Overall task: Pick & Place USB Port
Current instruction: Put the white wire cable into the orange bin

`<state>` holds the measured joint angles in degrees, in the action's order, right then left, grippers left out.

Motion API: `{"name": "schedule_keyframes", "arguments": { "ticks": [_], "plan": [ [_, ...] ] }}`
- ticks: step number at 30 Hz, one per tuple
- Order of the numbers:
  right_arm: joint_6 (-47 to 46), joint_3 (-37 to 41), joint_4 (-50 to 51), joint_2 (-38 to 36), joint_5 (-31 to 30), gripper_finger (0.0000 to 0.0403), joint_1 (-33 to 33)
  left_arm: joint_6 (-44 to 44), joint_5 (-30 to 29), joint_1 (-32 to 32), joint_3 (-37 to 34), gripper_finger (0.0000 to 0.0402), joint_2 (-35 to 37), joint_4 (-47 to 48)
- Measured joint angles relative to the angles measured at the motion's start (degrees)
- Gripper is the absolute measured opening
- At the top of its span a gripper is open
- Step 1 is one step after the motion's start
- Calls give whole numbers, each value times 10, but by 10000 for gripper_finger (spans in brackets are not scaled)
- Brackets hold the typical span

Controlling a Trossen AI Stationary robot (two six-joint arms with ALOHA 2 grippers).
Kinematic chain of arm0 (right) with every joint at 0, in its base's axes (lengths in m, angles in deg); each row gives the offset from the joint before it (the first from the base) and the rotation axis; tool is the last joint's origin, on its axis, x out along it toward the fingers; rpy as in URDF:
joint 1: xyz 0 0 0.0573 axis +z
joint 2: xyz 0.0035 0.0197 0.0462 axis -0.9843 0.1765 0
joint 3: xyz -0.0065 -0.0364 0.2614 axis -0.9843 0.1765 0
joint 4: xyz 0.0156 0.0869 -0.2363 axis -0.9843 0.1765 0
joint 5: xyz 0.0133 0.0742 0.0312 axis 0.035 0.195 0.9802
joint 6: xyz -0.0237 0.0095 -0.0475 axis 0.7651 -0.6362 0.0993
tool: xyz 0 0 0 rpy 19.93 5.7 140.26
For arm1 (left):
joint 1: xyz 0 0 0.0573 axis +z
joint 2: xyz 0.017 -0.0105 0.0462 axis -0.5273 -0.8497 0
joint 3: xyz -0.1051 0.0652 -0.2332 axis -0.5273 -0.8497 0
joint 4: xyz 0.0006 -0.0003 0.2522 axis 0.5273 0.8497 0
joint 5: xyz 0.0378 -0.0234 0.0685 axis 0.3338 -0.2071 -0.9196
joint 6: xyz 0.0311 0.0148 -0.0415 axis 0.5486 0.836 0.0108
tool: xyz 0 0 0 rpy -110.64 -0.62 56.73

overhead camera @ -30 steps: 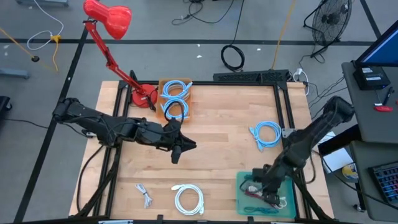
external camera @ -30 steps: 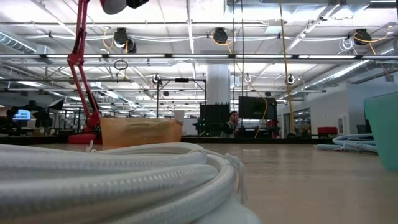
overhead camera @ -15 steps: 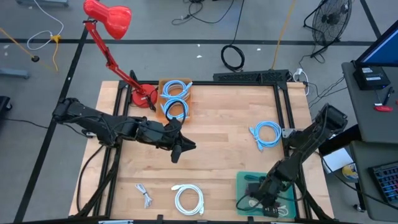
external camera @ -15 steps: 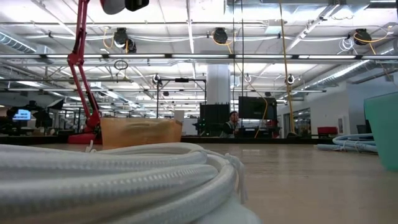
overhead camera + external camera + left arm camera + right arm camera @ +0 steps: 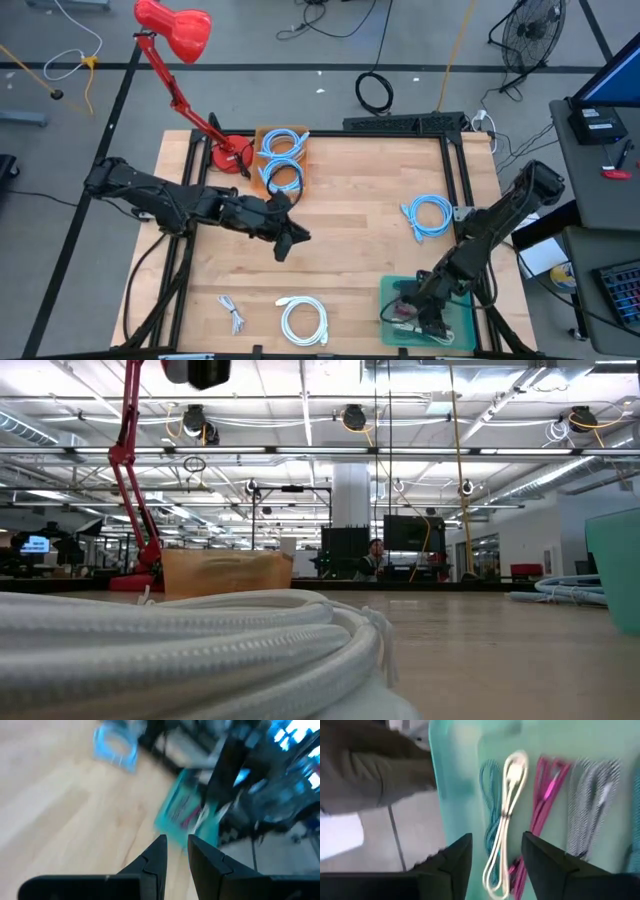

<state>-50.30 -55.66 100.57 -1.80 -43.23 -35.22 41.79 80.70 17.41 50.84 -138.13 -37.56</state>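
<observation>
- The right gripper [image 5: 492, 857] hangs over the teal tray [image 5: 395, 290] at the surface's near right corner; its fingers stand apart, grasping nothing.
- A white cable [image 5: 507, 815] lies in the tray, between a teal cable [image 5: 487, 790] and a pink one [image 5: 545, 800].
- It looks light, limp and bundled; I would pinch it at its tied middle.
- The left gripper [image 5: 175, 852] hovers mid-surface, fingers nearly closed, empty.
</observation>
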Motion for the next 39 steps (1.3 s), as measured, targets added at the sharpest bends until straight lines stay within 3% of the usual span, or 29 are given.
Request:
{"name": "schedule_keyframes", "arguments": {
  "ticks": [2,7,10,14,19,24,27,30,39],
  "plan": [
    [10,0,-3,-12,-19,167,-14,-29,37,0,0,81,7,83],
    [48,0,-4,-56,-90,168,-69,-146,97,-47,-2,81,3,394],
    [74,0,-5,-86,-135,169,-109,-241,147,-89,-23,81,-4,461],
    [110,0,-6,-122,-189,169,-150,-353,201,-169,-57,81,-4,421],
    [144,0,-11,-156,-214,169,-199,-571,194,-267,-95,81,-4,304],
    [162,0,-29,-173,-215,169,-245,-793,74,-366,-106,82,-9,239],
    [184,0,-65,-174,-212,169,-260,-890,44,-406,-106,82,-32,221],
    [209,0,-94,-174,-205,169,-270,-922,72,-416,-106,83,-74,183],
    [244,0,-107,-176,-121,169,-282,-922,108,-363,-106,83,-192,98]
  ]
}}
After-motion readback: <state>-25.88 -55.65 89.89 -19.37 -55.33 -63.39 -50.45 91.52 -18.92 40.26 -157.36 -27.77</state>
